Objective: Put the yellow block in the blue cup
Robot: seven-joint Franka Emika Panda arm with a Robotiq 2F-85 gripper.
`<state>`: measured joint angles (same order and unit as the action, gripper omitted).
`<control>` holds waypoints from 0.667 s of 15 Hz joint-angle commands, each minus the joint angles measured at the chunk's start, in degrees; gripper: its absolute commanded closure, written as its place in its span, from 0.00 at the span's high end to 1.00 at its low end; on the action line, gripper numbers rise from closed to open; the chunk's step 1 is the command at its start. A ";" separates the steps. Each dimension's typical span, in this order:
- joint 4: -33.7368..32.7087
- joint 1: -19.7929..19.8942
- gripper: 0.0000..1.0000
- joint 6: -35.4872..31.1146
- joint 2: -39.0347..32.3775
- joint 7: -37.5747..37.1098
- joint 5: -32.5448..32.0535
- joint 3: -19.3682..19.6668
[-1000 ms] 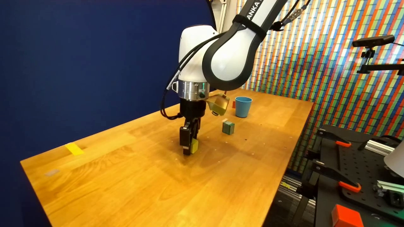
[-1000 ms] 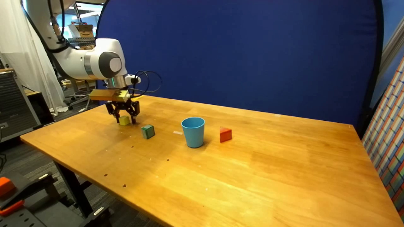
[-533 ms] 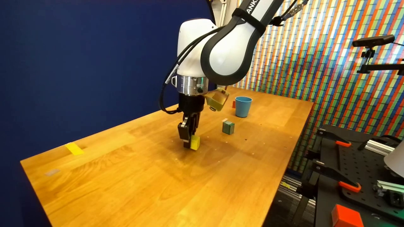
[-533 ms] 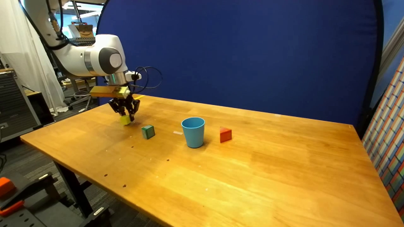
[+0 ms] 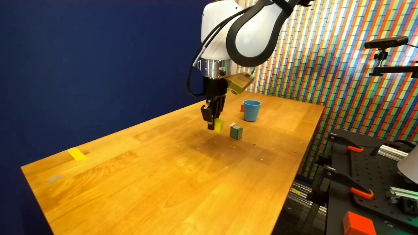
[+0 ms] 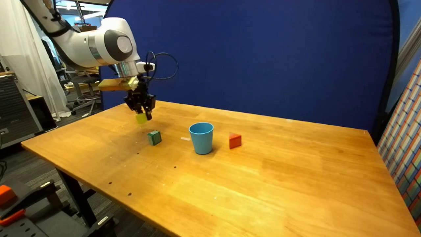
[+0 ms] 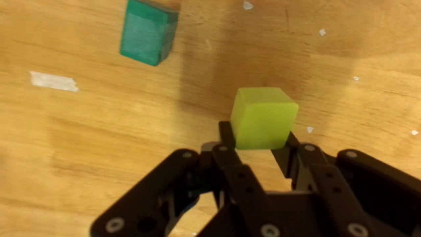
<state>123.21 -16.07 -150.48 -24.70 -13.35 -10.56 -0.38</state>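
Moved yellow block (image 7: 264, 123) up and nearer blue cup (image 6: 201, 141) since half a second ago; left cup in same spot. Counted one of each. Had one gripper (image 7: 260, 136) pinching yellow block, holding it in air above wooden tabletop (image 6: 296, 184), outside cup. Saw cup upright on tabletop; couldn't see its inner bottom from either exterior view. Counted one green block (image 7: 144, 36) resting on tabletop, near yellow block but lower, and between it and cup from side to side in both exterior views. Couldn't tell whether exactly in line. Counted one red piece (image 5: 242, 108) beyond cup from gripper, partly covered by cup in an exterior view. Logged one flat yellow strip (image 5: 77, 154) near tabletop edge, two pale strips (image 5: 54, 178). Beside tabletop, counted two orange-ended clamps (image 5: 361, 193) and one red block (image 5: 359, 224) on black bench (image 5: 339, 205).
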 commanded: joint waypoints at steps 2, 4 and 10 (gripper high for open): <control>4.53 -2.74 0.13 4.03 9.05 -10.87 -11.27 7.02; 4.55 -1.38 0.13 5.99 10.65 -14.45 -15.93 8.41; 2.61 4.69 0.13 7.52 9.08 -16.52 -20.03 9.92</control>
<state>126.37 -13.72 -143.59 -15.47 -28.18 -28.63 9.19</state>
